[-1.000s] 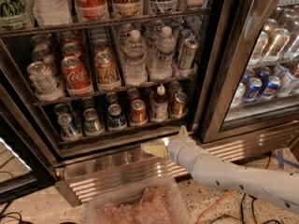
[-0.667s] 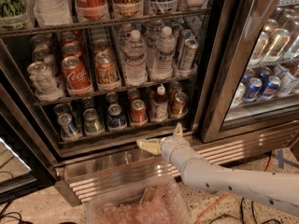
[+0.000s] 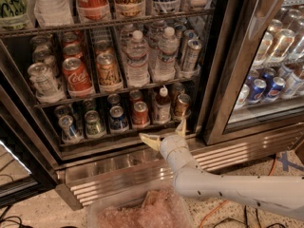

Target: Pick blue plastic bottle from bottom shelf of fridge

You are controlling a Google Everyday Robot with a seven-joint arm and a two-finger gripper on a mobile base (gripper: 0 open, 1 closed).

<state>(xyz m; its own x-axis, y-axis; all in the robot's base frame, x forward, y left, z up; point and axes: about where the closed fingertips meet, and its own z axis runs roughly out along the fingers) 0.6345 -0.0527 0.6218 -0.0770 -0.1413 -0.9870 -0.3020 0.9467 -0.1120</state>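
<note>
The blue plastic bottle (image 3: 162, 105), small and slim with a white cap, stands upright on the bottom shelf (image 3: 118, 133) of the open fridge (image 3: 209, 61), between a red can and a brown can. My gripper (image 3: 165, 132) is open, its two tan fingers spread apart just in front of the shelf's front rail and below the bottle. One finger points left, the other up towards the brown can. It touches nothing.
Several cans (image 3: 118, 118) fill the bottom shelf to the left of the bottle. Taller clear water bottles (image 3: 137, 56) and cans stand on the rack above. A steel grille (image 3: 123, 175) runs along the base. A clear bin (image 3: 142, 210) sits on the floor.
My gripper has moved left and slightly up along the fridge's base, from right of the bottle to directly below it. Its fingers stay spread.
</note>
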